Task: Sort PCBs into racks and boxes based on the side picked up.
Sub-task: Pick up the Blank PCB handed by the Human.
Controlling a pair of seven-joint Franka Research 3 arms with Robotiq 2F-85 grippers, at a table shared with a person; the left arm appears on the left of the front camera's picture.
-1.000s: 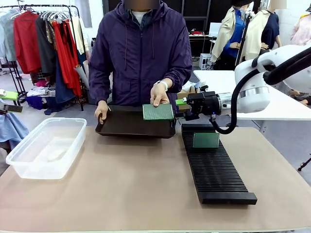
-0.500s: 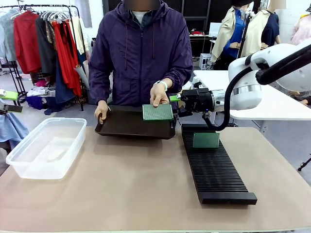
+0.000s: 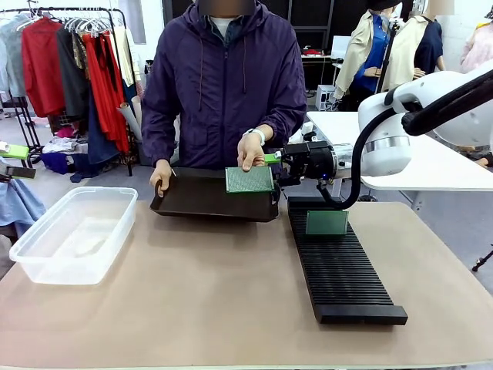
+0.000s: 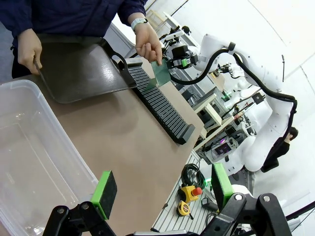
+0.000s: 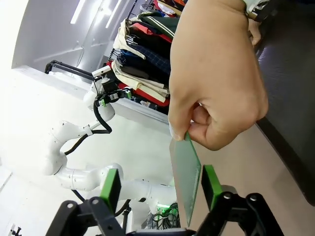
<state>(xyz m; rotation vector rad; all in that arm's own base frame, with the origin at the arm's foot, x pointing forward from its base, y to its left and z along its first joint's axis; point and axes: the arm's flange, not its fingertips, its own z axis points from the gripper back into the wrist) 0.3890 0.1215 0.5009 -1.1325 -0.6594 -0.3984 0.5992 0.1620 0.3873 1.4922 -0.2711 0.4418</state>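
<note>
1. The person at the far side of the worktop (image 3: 192,293) pinches the held PCB (image 3: 249,179) by its far edge with the holding hand (image 3: 251,150). The board's paler, patterned face is turned toward the front camera
2. The held PCB hangs just above the right end of a shallow black tray (image 3: 204,196). The person's other hand (image 3: 161,176) grips the tray's left end
3. The right gripper (image 3: 275,171) reaches in from the right, level with the held PCB and at its right edge
4. In the right wrist view the board stands edge-on between the right gripper's green pads (image 5: 110,189). The jaws are wide and not clamped on it. The board lies close to one pad and well apart from the other, and I cannot tell whether it touches the nearer one
5. The long black rack (image 3: 339,262) lies lengthwise on the right half of the worktop, its far end just beside the tray
6. A standing PCB (image 3: 326,223) sits upright in a slot near the rack's far end, its dark green face toward the front camera
7. The clear tub (image 3: 73,231) rests at the worktop's left edge, well apart from the rack
8. The left gripper (image 4: 162,189) hovers near the tub's rim in its own wrist view, with its jaws wide and nothing between the pads
</note>
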